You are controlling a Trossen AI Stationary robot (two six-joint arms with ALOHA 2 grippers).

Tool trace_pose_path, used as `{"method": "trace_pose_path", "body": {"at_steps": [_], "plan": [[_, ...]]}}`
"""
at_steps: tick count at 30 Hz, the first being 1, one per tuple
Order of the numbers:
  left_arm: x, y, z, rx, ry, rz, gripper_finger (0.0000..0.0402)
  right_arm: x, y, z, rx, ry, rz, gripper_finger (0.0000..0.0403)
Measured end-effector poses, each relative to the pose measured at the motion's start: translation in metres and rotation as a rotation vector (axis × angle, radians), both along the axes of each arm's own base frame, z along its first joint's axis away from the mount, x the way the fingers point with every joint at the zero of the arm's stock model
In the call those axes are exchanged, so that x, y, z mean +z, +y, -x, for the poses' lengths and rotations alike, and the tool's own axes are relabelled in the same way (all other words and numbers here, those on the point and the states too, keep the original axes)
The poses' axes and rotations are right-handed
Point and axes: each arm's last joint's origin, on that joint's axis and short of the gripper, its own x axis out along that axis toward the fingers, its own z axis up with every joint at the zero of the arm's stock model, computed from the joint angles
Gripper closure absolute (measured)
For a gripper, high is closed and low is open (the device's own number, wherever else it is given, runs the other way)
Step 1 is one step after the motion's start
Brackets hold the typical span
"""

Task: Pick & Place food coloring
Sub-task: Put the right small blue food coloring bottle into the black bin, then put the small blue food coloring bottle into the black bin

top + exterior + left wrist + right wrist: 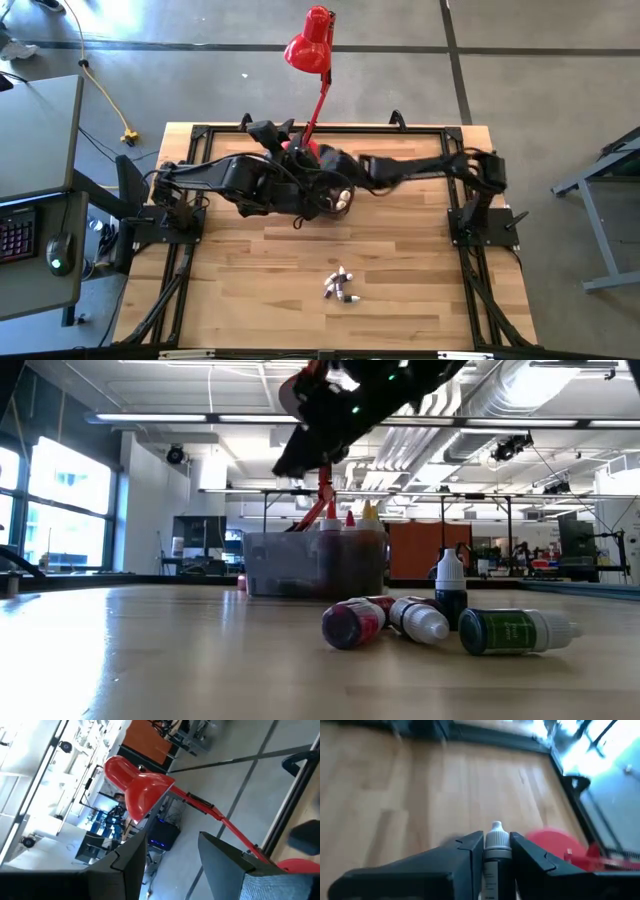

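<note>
- Right wrist view shows the right pincer [496, 851] clamped on a white-capped bottle [495, 851] of food coloring, cap pointing forward between the fingers; gripped along its sides like this, it can probably be lowered upright into a container.
- High view puts both arms close together over the back middle of the worktop [240, 290], near the red lamp [310, 45], likely over the grey tub [310, 565] seen in the low view, where other bottle tips stick up.
- Left pincer [170, 865] has its fingers apart with nothing between them, aimed up at the lamp shade, apparently waiting.
- Loose bottles [440, 622] lie clustered on the front of the pale wooden worktop, one standing.
- Beyond is a workshop hall with ceiling ducts and large windows.
</note>
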Motion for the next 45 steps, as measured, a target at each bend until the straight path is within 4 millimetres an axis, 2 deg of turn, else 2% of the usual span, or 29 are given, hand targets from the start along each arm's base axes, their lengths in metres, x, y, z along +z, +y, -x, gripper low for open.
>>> {"method": "trace_pose_path", "body": {"at_steps": [6,8,14,20,23,27,31,35,37,39,42,45], "plan": [[0.0,0.0,0.0,-0.027,0.008,0.042,0.0229,-0.038,-0.041,-0.014,-0.059,0.287,-0.073,0.0334],[-0.001,0.0,0.0,-0.038,0.015,0.06,0.0229,-0.041,-0.048,-0.017,-0.064,0.34,-0.062,0.0329],[-0.002,-0.001,0.0,-0.057,0.026,0.091,0.0229,-0.052,-0.051,-0.016,-0.043,0.416,-0.105,0.0289],[-0.002,-0.001,0.0,-0.056,0.023,0.092,0.0229,-0.049,-0.053,-0.017,-0.048,0.4,-0.069,0.0254],[-0.003,-0.001,0.0,-0.056,0.027,0.092,0.0229,-0.038,-0.047,-0.017,-0.058,0.437,-0.049,0.0237],[-0.004,0.0,0.002,-0.055,0.057,0.088,0.0229,0.005,-0.02,-0.013,0.029,0.49,-0.016,0.0227],[-0.003,0.0,0.007,-0.102,0.035,0.196,0.0229,0.052,0.023,-0.001,0.091,0.537,0.064,0.0237],[0.012,0.003,0.03,-0.19,-0.063,0.412,0.0233,0.091,0.068,0.029,0.075,0.584,0.165,0.0253],[0.019,0.005,0.047,-0.23,-0.13,0.555,0.0242,0.102,0.086,0.049,0.052,0.591,0.131,0.0259],[0.022,0.006,0.065,-0.274,-0.181,0.726,0.0254,0.104,0.103,0.068,0.032,0.595,0.082,0.0263],[0.006,0.0,0.083,-0.327,-0.097,0.951,0.0275,0.091,0.13,0.097,0.062,0.584,0.038,0.0264],[-0.038,-0.015,0.079,-0.301,0.017,1.018,0.0291,0.06,0.158,0.12,0.105,0.482,-0.028,0.026]]}}
